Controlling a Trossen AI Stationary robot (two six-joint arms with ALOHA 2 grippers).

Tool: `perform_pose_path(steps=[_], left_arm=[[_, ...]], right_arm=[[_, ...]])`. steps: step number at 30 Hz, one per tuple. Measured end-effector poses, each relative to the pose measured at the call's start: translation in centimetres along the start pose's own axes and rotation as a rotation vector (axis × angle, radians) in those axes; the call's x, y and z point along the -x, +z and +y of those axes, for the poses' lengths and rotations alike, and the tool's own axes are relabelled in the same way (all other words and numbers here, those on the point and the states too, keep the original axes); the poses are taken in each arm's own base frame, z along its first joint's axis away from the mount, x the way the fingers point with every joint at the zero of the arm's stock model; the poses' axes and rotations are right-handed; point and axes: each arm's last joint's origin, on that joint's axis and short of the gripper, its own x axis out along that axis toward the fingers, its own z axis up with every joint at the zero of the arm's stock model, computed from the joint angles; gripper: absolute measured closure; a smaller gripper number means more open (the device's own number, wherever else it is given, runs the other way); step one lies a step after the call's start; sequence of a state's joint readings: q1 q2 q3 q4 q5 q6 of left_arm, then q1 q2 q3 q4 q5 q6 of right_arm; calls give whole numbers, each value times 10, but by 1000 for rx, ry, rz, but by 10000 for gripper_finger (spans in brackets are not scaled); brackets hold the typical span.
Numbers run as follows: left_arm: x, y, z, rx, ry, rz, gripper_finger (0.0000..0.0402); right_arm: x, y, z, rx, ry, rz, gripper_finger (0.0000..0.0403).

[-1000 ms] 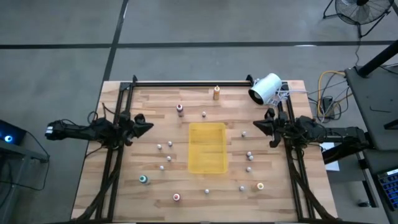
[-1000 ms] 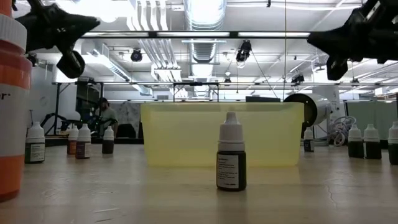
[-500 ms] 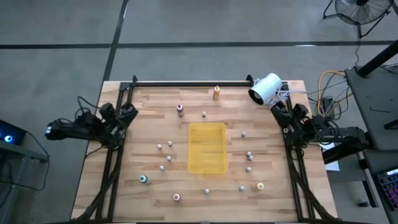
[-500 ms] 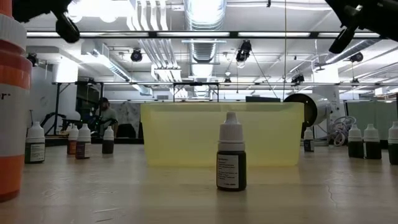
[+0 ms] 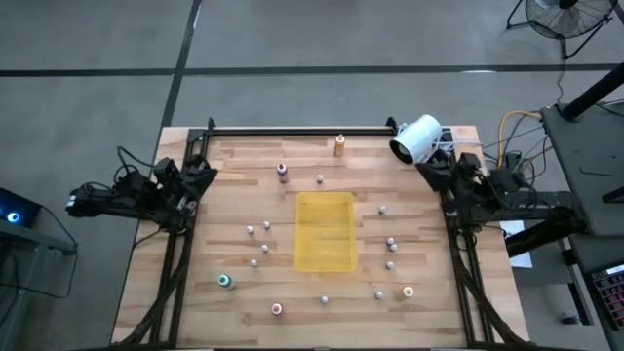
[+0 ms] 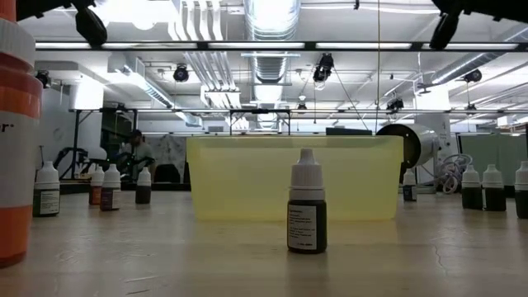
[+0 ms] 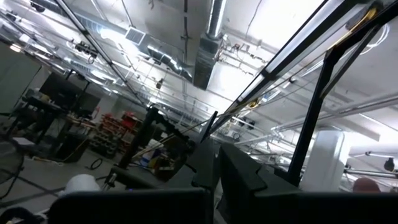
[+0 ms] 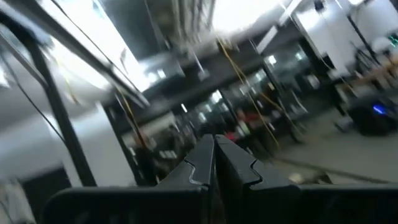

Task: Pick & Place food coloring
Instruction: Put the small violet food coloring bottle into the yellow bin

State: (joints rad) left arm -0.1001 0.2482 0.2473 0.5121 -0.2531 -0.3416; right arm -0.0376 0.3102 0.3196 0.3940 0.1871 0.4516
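Left gripper (image 7: 214,163): fingers pressed together, nothing between them, aimed up at the ceiling ducts. In the high view it sits folded at the table's left edge (image 5: 200,174), about 9 o'clock from the yellow tray (image 5: 325,231) and well apart from it.

Right gripper (image 8: 214,160): fingers likewise closed with no gap, holding nothing, pointed toward the room. In the high view it rests at the right edge (image 5: 441,172), roughly 2 o'clock from the tray, just beside the white cylinder device (image 5: 416,139).

The food coloring bottles (image 5: 264,226) stand scattered on the wooden table (image 5: 234,312), none touched by either gripper. Around the tray:
- orange-topped bottle (image 5: 339,145) at 12 o'clock, near the far rail
- maroon-topped bottle (image 5: 282,172) at 11 o'clock
- teal-topped bottle (image 5: 224,282) at 8 o'clock
- pink-topped bottle (image 5: 277,309) at 7 o'clock
- a further orange-topped one (image 5: 408,291) at 4 o'clock
- small whitish bottles on both long sides

Low view: one dark bottle with white cap (image 6: 307,211) stands upright in front of the tray (image 6: 247,177); more bottles line up at left (image 6: 47,189) and right (image 6: 481,187).
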Motion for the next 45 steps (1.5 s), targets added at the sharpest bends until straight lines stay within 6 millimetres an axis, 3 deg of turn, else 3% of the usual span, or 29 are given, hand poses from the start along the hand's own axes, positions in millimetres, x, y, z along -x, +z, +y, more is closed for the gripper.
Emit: perform_pose_path(steps=[8,21,27,35,45], left_arm=[[-11,-2,-2,-13,18,51,402],[-27,4,-9,-36,31,89,402],[-34,8,-12,-41,31,91,402],[-40,-1,-10,-55,60,133,402],[-43,-7,-9,-56,81,154,402]], right_arm=[[-38,25,21,158,-29,124,394],[-77,58,55,181,263,207,394],[-86,54,55,201,213,343,394],[-103,43,53,146,114,568,394],[-124,45,68,176,112,762,392]])
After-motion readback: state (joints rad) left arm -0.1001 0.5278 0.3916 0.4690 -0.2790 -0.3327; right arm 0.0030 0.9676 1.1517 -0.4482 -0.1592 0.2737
